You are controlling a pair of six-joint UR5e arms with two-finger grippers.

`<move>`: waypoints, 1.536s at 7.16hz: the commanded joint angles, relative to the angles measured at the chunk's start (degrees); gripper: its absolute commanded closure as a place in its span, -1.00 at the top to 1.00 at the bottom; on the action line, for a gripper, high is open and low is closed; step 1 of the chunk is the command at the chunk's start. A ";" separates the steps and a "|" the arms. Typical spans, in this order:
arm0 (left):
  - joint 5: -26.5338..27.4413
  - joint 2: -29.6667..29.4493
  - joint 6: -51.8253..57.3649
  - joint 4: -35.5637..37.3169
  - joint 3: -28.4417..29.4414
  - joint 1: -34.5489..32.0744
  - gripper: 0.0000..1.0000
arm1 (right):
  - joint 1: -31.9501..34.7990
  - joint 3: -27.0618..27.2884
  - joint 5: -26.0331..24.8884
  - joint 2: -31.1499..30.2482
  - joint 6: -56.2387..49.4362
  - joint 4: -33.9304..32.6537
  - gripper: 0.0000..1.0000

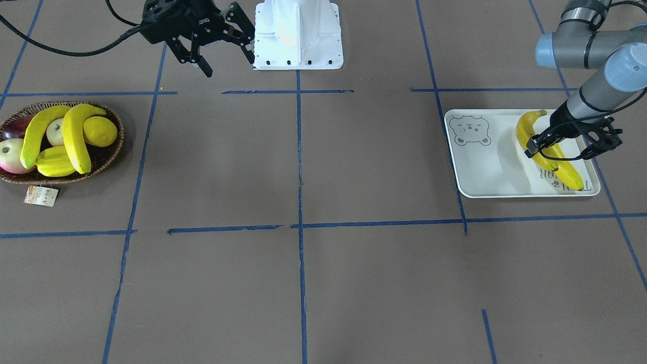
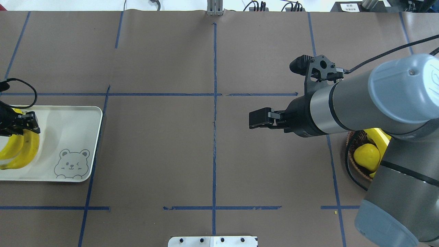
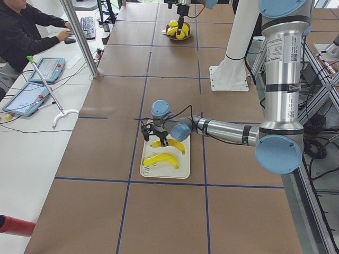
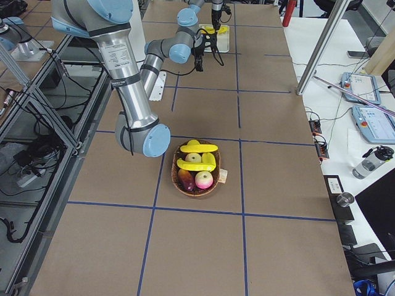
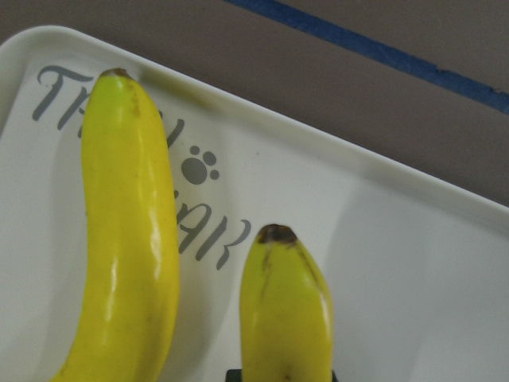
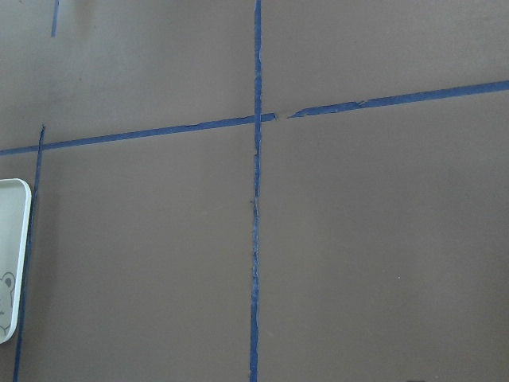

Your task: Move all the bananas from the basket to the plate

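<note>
Two bananas (image 1: 568, 174) lie side by side on the plate (image 1: 485, 167), the pale tray with a bear face, and fill the left wrist view (image 5: 131, 239). My left gripper (image 1: 558, 154) is low over the plate with its jaws closed on the nearer banana (image 1: 528, 132). Two more bananas (image 1: 76, 136) lie across the fruit in the wicker basket (image 1: 60, 179). My right gripper (image 1: 227, 60) is open and empty, high over the table between basket and plate, near the robot's base.
The basket also holds a lemon (image 1: 100, 130), a starfruit (image 1: 54, 161), a pink-green apple (image 1: 10, 156) and a dark purple fruit (image 1: 15, 126). A paper tag (image 1: 40, 196) lies in front of it. Blue tape lines cross the brown table. The white robot base (image 1: 298, 35) stands at the back.
</note>
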 commanded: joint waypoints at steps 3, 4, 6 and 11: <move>-0.76 -0.21 4.91 -0.15 -2.56 -0.96 0.99 | 2.65 2.49 0.65 -5.79 -0.97 -1.70 0.99; -0.76 -0.21 4.73 0.46 -5.18 -1.05 0.99 | 3.35 5.20 1.08 -10.52 -3.24 -1.70 0.99; -3.91 -0.99 3.94 0.47 -8.10 -1.57 0.99 | 9.04 7.07 5.20 -20.54 -14.72 -0.82 0.99; -3.75 -8.02 -7.47 0.47 -8.90 -0.87 0.99 | 13.38 2.43 11.01 -32.75 -22.15 8.69 0.99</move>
